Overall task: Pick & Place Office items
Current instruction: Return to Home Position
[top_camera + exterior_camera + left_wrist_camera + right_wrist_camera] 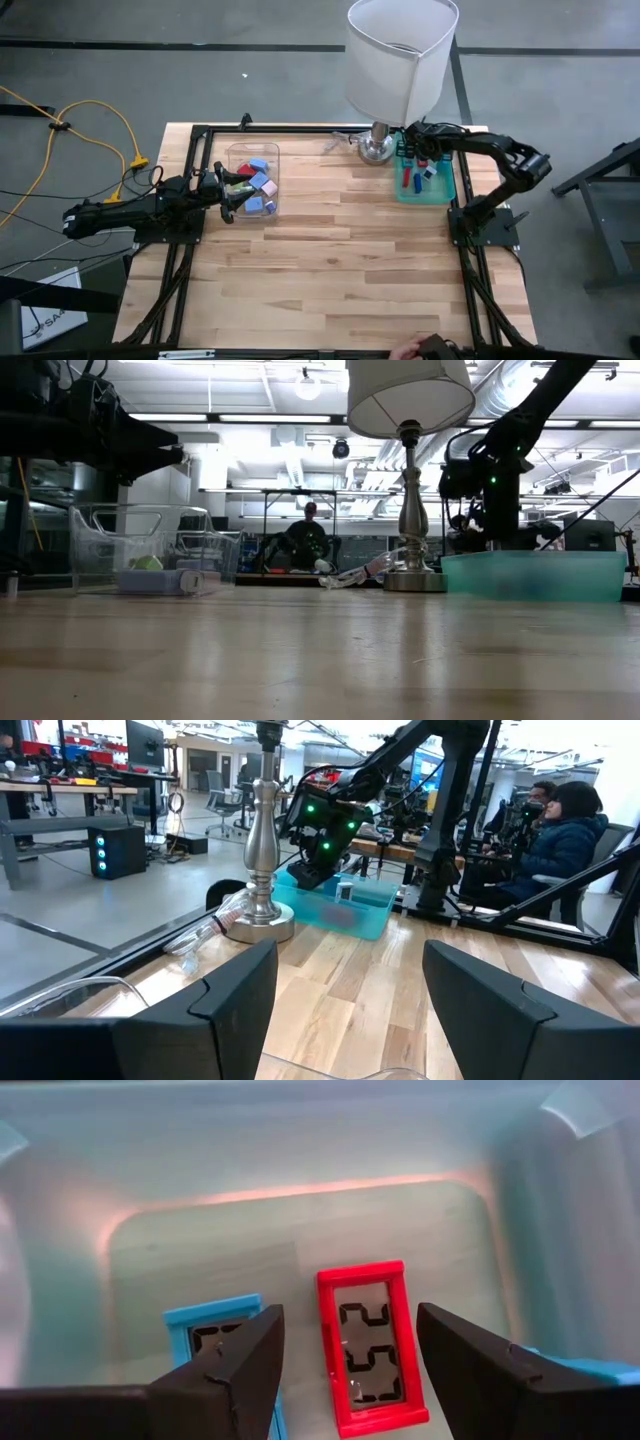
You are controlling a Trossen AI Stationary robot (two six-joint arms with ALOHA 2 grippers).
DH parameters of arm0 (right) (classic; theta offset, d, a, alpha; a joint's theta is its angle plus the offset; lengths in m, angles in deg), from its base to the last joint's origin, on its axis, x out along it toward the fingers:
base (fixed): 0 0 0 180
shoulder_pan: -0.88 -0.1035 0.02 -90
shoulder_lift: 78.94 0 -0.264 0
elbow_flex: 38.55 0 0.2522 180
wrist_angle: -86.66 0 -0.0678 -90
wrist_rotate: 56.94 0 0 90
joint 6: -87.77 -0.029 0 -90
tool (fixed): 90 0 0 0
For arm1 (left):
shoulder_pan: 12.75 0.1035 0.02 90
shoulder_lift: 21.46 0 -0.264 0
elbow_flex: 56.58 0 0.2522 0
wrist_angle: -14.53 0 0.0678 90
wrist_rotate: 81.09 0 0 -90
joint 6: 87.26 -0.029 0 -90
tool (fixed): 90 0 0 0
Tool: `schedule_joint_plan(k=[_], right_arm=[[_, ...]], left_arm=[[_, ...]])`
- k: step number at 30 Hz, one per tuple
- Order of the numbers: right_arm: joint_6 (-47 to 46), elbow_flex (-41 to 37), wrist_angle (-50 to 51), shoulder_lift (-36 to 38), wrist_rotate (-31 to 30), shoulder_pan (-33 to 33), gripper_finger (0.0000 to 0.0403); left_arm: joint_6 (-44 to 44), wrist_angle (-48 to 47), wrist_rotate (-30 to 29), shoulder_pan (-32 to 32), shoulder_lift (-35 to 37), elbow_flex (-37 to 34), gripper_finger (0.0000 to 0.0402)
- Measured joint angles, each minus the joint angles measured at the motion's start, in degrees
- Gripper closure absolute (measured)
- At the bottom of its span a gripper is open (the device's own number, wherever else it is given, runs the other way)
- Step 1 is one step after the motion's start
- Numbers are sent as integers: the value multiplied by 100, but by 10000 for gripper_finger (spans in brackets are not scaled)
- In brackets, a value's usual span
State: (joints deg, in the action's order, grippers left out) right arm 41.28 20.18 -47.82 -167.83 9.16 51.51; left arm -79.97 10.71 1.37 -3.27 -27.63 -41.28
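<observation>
Right wrist view alone: red clock (365,1345) flat, face up, on floor of light blue bin (300,1140), blue clock (212,1335) just beside; right gripper (347,1330) spread wide above, grasping nothing. High view only: bin at far right corner of bench (330,265), beside lamp (400,55); left gripper (236,196) released, empty, at clear bin (252,150) toward far left corner.

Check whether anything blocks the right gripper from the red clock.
Nothing visible does. The right gripper hangs open straight over the red clock in the blue bin; the light blue clock lies beside it. The left gripper waits at the clear bin.
</observation>
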Motion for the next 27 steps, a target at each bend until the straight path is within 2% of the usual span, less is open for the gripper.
schedule_joint_plan(k=[5,15,22,27], right_arm=[[-24,0,143,359,-17,-81,188],[-341,7,793,1097,-231,-669,188],[-514,4,939,1324,-503,-1429,188],[-618,4,899,1421,-636,-2200,188]], left_arm=[[0,-1,0,1,0,0,158],[0,-1,1,1,0,0,158],[0,-1,-1,0,1,0,158],[0,-1,-1,1,1,0,158]])
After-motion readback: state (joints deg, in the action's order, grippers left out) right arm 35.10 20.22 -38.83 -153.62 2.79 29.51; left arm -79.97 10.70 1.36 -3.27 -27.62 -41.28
